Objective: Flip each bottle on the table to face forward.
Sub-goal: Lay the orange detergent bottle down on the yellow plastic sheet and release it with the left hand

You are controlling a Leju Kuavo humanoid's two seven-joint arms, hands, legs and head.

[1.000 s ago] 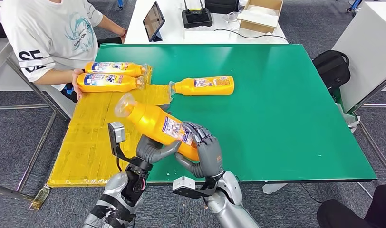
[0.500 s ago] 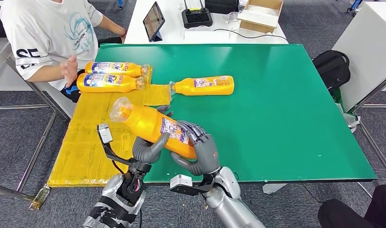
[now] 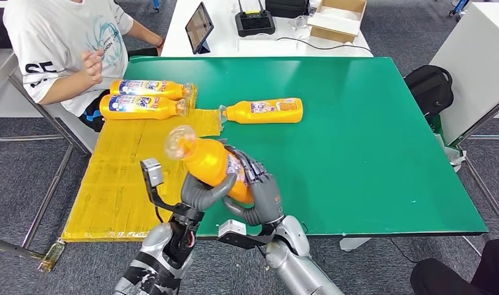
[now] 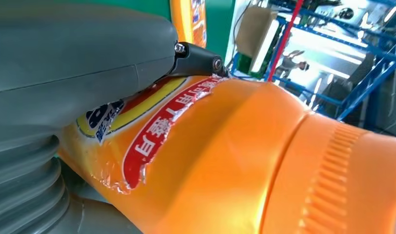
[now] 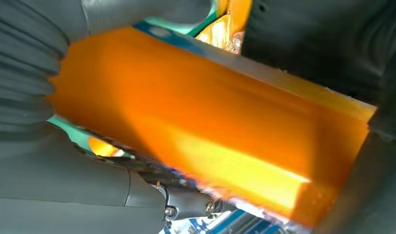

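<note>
Both hands hold one orange bottle (image 3: 211, 161) above the table's near edge, its clear cap tilted up toward me. My left hand (image 3: 201, 192) grips it from below and my right hand (image 3: 259, 190) wraps its lower body. Up close, the left wrist view has the bottle (image 4: 245, 161) with its torn red label, and the right wrist view has its plain orange side (image 5: 206, 141). A third orange bottle (image 3: 263, 111) lies on its side on the green table (image 3: 370, 141). Two more bottles (image 3: 145, 98) lie side by side at the far left.
A seated person (image 3: 62, 43) at the far left holds a hand raised near the two bottles. A yellow taped sheet (image 3: 112, 178) covers the table's left part. A white desk (image 3: 265, 24) behind carries a tablet, a router and a box. A black backpack (image 3: 428, 86) sits on the floor at the right.
The held bottle has tipped up, its cap now pointing more toward the camera. The person's hand lifted off the two bottles and rose toward the chest.
</note>
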